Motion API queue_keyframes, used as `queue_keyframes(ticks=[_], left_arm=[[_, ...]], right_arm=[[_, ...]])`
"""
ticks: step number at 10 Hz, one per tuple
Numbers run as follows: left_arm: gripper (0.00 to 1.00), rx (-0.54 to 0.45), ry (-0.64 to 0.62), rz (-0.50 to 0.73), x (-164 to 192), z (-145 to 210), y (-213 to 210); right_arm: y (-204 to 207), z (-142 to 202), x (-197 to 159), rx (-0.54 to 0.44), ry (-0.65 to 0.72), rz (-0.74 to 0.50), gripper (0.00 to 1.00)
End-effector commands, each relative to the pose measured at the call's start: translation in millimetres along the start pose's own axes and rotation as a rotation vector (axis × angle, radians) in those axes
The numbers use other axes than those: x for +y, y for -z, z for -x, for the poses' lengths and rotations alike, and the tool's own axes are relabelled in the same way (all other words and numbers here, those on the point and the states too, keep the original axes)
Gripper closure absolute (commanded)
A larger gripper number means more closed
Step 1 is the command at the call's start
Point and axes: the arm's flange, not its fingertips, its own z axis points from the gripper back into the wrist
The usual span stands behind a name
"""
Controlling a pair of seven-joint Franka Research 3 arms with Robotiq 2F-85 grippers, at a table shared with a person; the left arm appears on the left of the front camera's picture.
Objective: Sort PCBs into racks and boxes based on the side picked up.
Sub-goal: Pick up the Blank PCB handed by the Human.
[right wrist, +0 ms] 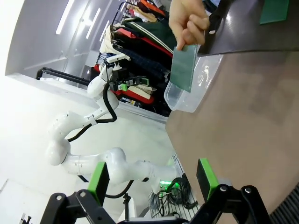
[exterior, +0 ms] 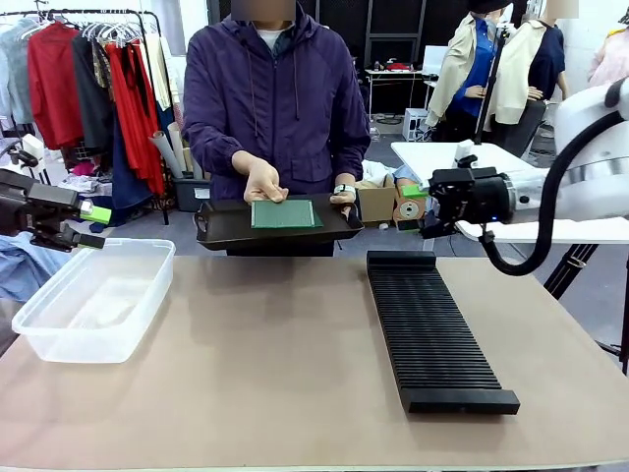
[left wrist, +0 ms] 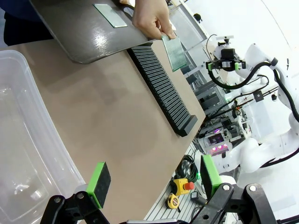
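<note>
One green PCB (exterior: pixel 283 213) is lying flat in the dark tray (exterior: pixel 221 232) that the person is holding just past the table's (exterior: pixel 275 344) far edge. A second PCB (left wrist: pixel 174 51) is hanging from the person's hand (left wrist: pixel 152 21) at the tray's rim. The clear tub (exterior: pixel 69 344) is sitting by the left edge and the slotted rack (exterior: pixel 432 324) right of the middle. The left gripper (exterior: pixel 93 226) is hovering over the tub's far corner and the right gripper (exterior: pixel 411 208) beyond the rack. Both are spread wide, well apart from the boards.

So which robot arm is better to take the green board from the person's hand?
Probably the right. The right gripper, open, sits nearer to the hand dangling a board off the tray's edge. The left gripper, open too, is farther away, by the tub.
</note>
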Motion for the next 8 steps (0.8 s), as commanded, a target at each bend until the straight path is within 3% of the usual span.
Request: queue_keyframes(ticks=[1,8], left_arm=[[0.00,-0.008,-0.011,0.008,-2.4,-1.4,-1.3],[0.00,-0.008,-0.011,0.008,-2.4,-1.4,-1.3]], right_arm=[[20.1,-20.4,-8.2,-0.027,0.011,-0.006,0.00],[89.6,-50.8,-46.4,-0.065,0.011,-0.030,0.00]])
